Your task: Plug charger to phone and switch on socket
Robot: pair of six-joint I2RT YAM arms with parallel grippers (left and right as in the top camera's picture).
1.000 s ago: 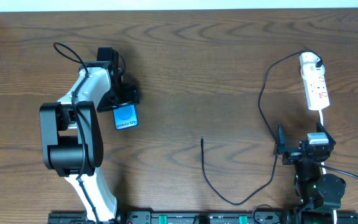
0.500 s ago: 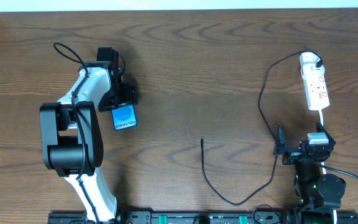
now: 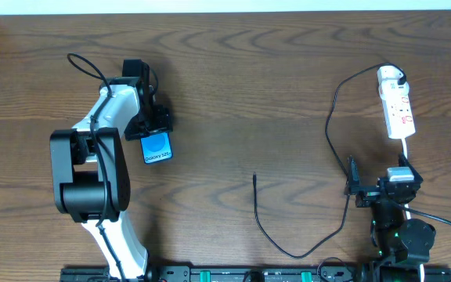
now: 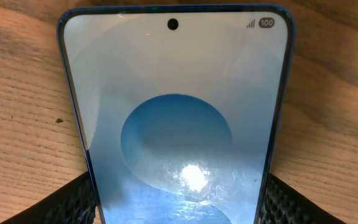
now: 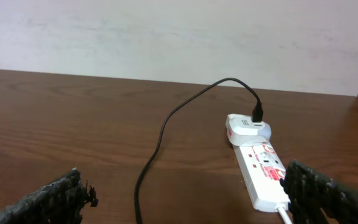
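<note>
The phone point(image 3: 157, 147) lies on the table with its blue screen up. It fills the left wrist view point(image 4: 176, 124). My left gripper point(image 3: 153, 125) stands over its far end, with a pad against each long edge point(image 4: 67, 202), shut on it. The black charger cable point(image 3: 329, 125) runs from its plug point(image 3: 402, 77) in the white socket strip point(image 3: 398, 106) down in a loop. Its free tip point(image 3: 255, 177) lies mid-table. My right gripper point(image 3: 376, 186) is open and empty, just in front of the strip point(image 5: 263, 171), with the cable point(image 5: 157, 140) between its fingers' line of sight.
The strip's white cord point(image 3: 405, 149) runs toward my right arm's base point(image 3: 402, 235). The table's far edge meets a white wall point(image 5: 166, 37). A thin black wire point(image 3: 84, 64) arcs off the left arm.
The left gripper's fingers have closed in and the phone has shifted very slightly to the left. The right arm, cable and strip have not moved.
</note>
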